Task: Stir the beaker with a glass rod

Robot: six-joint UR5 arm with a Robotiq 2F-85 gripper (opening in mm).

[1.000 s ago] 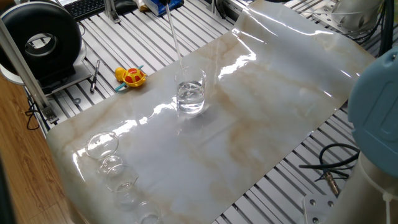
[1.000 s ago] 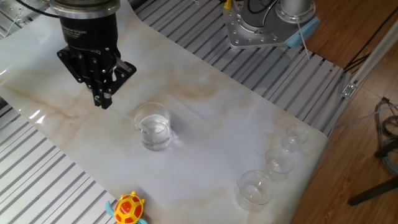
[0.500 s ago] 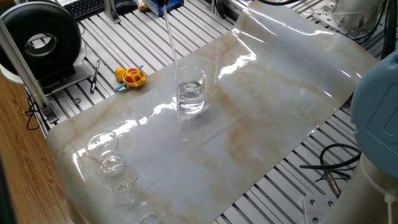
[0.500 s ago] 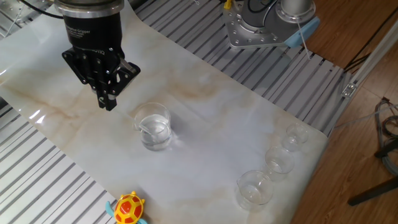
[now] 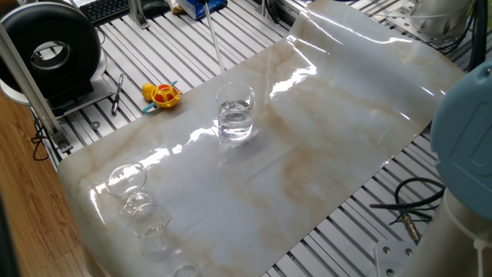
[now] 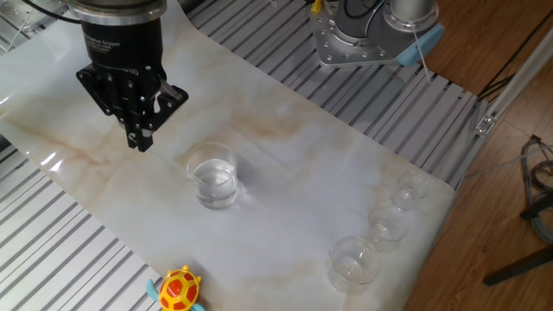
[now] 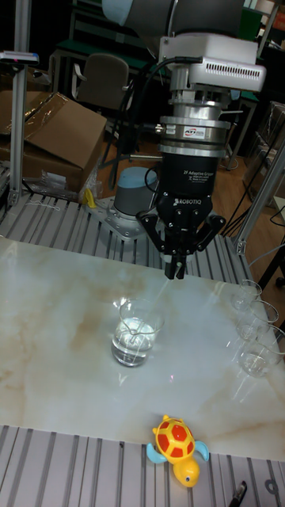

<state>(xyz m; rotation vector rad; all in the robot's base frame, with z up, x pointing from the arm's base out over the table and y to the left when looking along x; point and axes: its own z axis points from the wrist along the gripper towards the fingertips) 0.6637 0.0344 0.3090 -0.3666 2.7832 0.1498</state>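
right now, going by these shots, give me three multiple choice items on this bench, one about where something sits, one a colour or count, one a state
1. Where is the toy turtle?
A. inside the beaker
B. on the slatted table beside the marble sheet
C. held by the gripper

2. What colours are the toy turtle's shell?
A. red and yellow
B. green and black
C. plain white

3. What is the gripper doing?
A. open over bare sheet
B. shut on the glass rod
C. shut on the beaker's rim

Answers:
1 B, it lies on the slats just off the sheet's edge.
2 A, the tall view shows a yellow shell with red patches.
3 B, the fingers meet around the glass rod, which slants down into the beaker of clear liquid.
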